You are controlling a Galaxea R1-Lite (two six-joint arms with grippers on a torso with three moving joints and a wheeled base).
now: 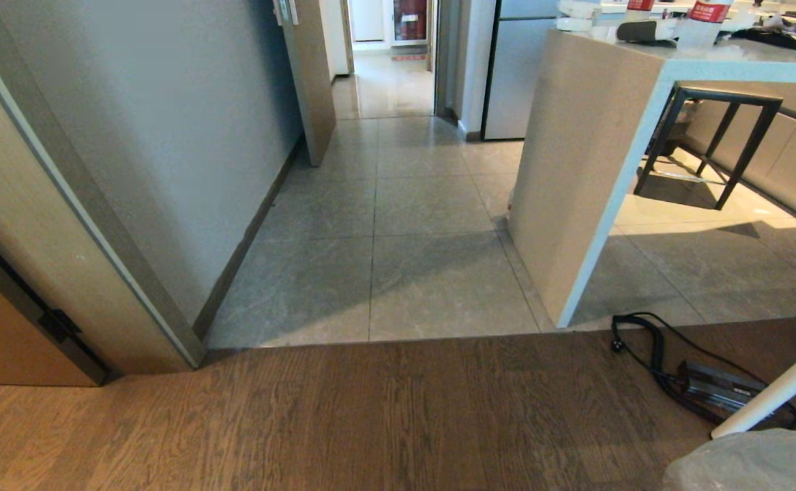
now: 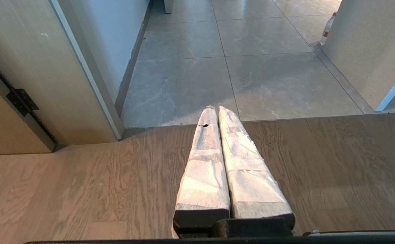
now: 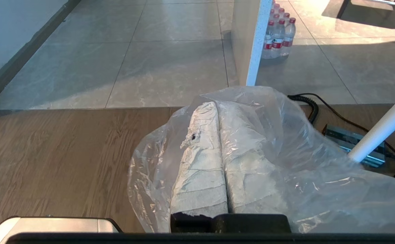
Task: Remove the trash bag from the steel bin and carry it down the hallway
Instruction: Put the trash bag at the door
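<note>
Evidently the trash bag [image 3: 285, 162] is already out of its bin: the crinkled translucent plastic is draping over and around the right gripper [image 3: 216, 105], whose padded fingers [image 3: 200, 162] are pressing tip to tip with no gap between them. The film is wrapping both fingers and spilling away to one side of them, so the gripper is judged to be pinching the bag, though the exact pinch point is lying hidden under the plastic. In the head view only a corner of the bag [image 1: 752, 464] is showing at the lower right edge, low beside the robot. No steel bin can be identified with certainty; a brushed metal surface is peeking in at the edge of the right wrist view, and what it belongs to cannot be told.

The left gripper [image 2: 216, 107] is hanging empty, its wrapped fingers closed together over the wood floor [image 1: 302, 423].

Removal is therefore judged complete; the carry is what remains. The hallway [image 1: 384, 164], tiled in grey stone, is opening straight ahead past the threshold, running between the pale wall [image 1: 186, 136] and the counter end panel [image 1: 575, 170]. A black cable with a charger brick [image 1: 718, 385] is lying on the wood near the bag, beside a white leg [image 1: 779, 392].
</note>
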